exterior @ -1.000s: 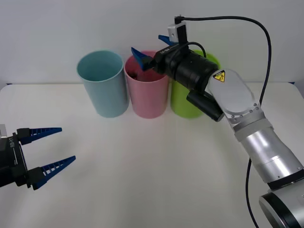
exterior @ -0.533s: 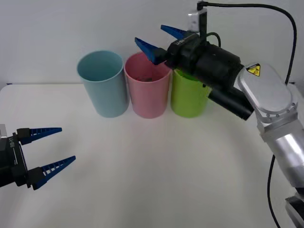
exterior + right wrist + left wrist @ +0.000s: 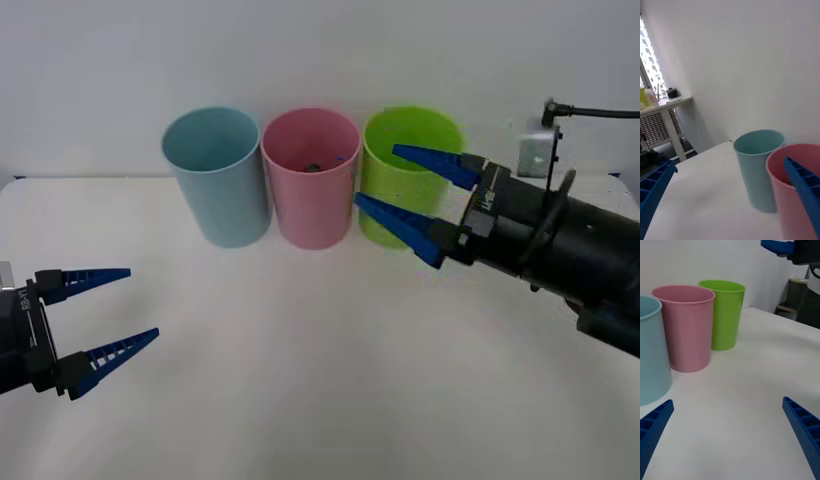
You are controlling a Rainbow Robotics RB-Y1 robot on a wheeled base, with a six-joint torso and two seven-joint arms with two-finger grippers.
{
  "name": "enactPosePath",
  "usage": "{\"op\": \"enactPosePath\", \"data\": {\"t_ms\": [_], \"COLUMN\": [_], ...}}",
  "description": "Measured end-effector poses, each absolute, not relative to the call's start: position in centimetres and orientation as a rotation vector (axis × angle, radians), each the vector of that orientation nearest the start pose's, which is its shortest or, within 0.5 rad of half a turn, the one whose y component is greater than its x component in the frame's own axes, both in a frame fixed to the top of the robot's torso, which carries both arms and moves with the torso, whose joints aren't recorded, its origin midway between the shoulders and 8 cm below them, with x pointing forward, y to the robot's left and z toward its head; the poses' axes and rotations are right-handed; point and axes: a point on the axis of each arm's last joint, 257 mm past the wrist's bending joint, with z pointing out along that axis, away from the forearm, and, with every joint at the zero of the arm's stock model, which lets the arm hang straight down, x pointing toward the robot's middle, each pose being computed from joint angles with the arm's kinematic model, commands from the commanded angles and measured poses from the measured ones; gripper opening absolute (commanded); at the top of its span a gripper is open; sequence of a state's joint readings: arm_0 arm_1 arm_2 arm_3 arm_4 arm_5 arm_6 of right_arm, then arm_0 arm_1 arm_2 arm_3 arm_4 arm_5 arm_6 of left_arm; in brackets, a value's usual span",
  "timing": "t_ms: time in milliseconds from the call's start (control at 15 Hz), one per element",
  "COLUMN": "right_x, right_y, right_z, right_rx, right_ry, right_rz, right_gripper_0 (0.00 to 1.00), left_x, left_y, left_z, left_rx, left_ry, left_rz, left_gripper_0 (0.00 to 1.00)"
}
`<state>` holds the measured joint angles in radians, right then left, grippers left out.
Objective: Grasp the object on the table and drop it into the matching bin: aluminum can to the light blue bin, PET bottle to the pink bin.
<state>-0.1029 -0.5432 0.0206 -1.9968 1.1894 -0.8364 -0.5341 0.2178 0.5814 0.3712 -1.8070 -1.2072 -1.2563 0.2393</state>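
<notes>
The pink bin (image 3: pixel 310 205) stands between the light blue bin (image 3: pixel 222 195) and a lime green bin. A small dark spot (image 3: pixel 313 167) shows deep inside the pink bin; the PET bottle is otherwise hidden by its wall. My right gripper (image 3: pixel 376 175) is open and holds nothing. It hangs in front of the green bin, to the right of the pink bin and pointing toward it. In the right wrist view, one blue finger (image 3: pixel 805 187) overlaps the pink bin (image 3: pixel 786 213), with the light blue bin (image 3: pixel 760 168) beside it. My left gripper (image 3: pixel 142 302) waits open at the table's near left.
The lime green bin (image 3: pixel 400 135) stands at the right end of the row, touching the pink one. The white table (image 3: pixel 300 380) spreads out in front of the bins. The left wrist view shows the pink bin (image 3: pixel 687 330) and green bin (image 3: pixel 726 315) from low down.
My right gripper has drawn back from above the pink bin's rim, moving right and down to the front of the green bin, still open. The left arm has stayed still.
</notes>
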Motion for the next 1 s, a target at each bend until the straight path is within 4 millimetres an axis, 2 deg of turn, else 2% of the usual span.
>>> {"op": "enactPosePath", "data": {"t_ms": [200, 400, 800, 1000], "right_x": [36.9, 34.6, 29.8, 28.5], "right_y": [-10.2, -12.2, -13.3, -14.0], "right_z": [-6.1, -9.5, -16.1, -17.7], "right_rx": [-0.792, -0.798, -0.833, -0.873], "right_ry": [1.343, 1.414, 1.525, 1.543], "right_rz": [0.980, 0.993, 1.017, 1.044], "right_gripper_0": [1.00, 1.00, 1.00, 1.00], "left_x": [36.0, 36.0, 36.0, 36.0], "left_y": [25.3, 25.3, 25.3, 25.3], "left_z": [-16.6, -16.6, -16.6, -16.6], "left_rx": [0.866, 0.866, 0.866, 0.866], "left_ry": [1.587, 1.587, 1.587, 1.587], "left_rz": [-0.664, -0.664, -0.664, -0.664], "left_gripper_0": [1.00, 1.00, 1.00, 1.00]}}
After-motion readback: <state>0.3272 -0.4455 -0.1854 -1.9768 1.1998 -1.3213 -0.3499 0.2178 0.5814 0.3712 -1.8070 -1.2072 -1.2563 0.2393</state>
